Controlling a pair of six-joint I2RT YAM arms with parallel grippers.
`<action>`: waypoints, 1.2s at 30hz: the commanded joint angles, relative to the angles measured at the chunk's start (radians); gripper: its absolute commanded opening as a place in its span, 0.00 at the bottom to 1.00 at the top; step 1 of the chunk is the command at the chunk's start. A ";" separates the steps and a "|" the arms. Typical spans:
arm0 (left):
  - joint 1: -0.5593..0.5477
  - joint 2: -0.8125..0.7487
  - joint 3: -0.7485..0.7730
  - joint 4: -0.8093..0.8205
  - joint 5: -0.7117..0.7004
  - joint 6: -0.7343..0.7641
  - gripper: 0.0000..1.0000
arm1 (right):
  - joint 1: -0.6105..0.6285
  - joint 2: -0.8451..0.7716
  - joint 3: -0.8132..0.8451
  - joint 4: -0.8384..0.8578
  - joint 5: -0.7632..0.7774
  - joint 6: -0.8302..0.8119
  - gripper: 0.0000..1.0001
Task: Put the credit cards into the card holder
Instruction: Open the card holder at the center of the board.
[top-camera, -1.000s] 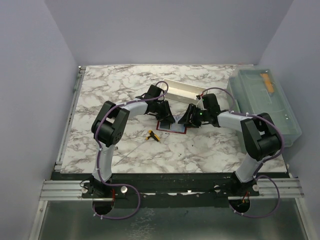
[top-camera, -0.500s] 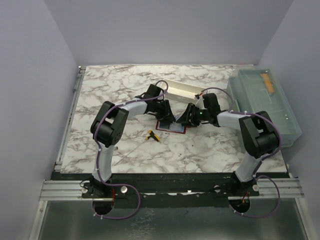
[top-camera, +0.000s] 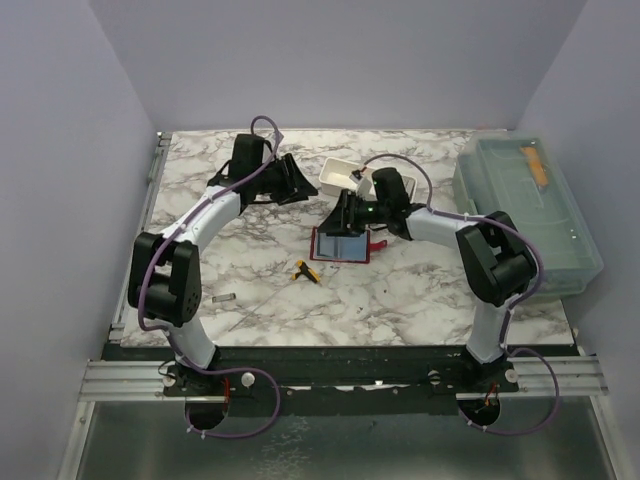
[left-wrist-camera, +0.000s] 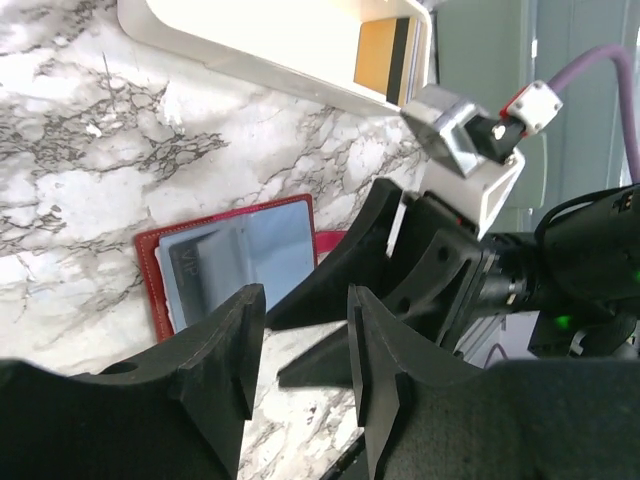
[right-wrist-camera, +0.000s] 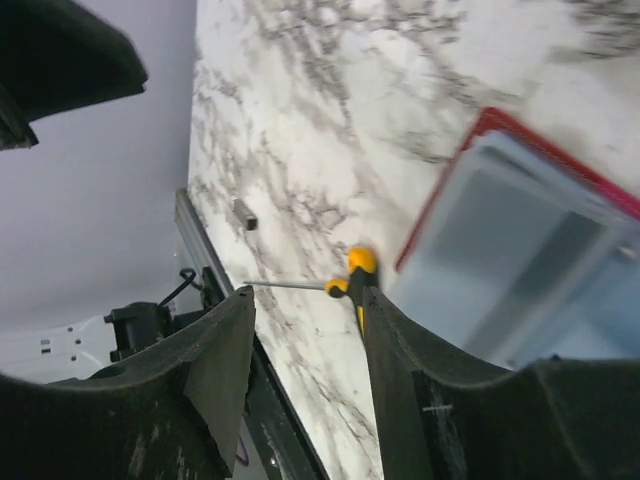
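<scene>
Left fingers (left-wrist-camera: 225, 350): I see the 2 of them spread apart with nothing between them. They hang above the surface (top-camera: 215, 235), beyond and to the left of the card holder and close to the left end of the white tray.
Right fingers (right-wrist-camera: 215, 360): these are spread too and pinch nothing. In the top view they point down at the far edge of the card holder, but they do not touch it.
Card holder (top-camera: 340, 246): it is red and lies open near the middle of the surface with its blue-grey lining facing up, between the white tray and the yellow-handled tool.
Tan-gold card (left-wrist-camera: 378, 55): it lies flat inside the white tray at 1 end, with a dark stripe along 1 side, apart from the card holder.
White tray (top-camera: 332, 166): it is long and shallow, just beyond the card holder.
Yellow-handled tool (top-camera: 306, 270): its thin metal shaft lies flat, just on the near-left side of the card holder.
Clear bin (top-camera: 520, 215): it is lidded and stands at the right edge, with 1 orange item inside.
Small grey piece (top-camera: 225, 297): it lies near the left arm, too small for me to identify.
</scene>
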 joint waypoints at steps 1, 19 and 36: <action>0.008 -0.010 -0.032 0.001 -0.001 0.022 0.45 | 0.011 0.002 0.025 -0.003 -0.045 0.016 0.52; -0.144 0.263 0.002 0.019 0.107 -0.049 0.43 | -0.131 -0.130 -0.116 -0.333 0.308 -0.205 0.53; -0.102 0.304 0.010 -0.115 -0.042 -0.043 0.36 | -0.129 -0.046 -0.085 -0.300 0.232 -0.240 0.38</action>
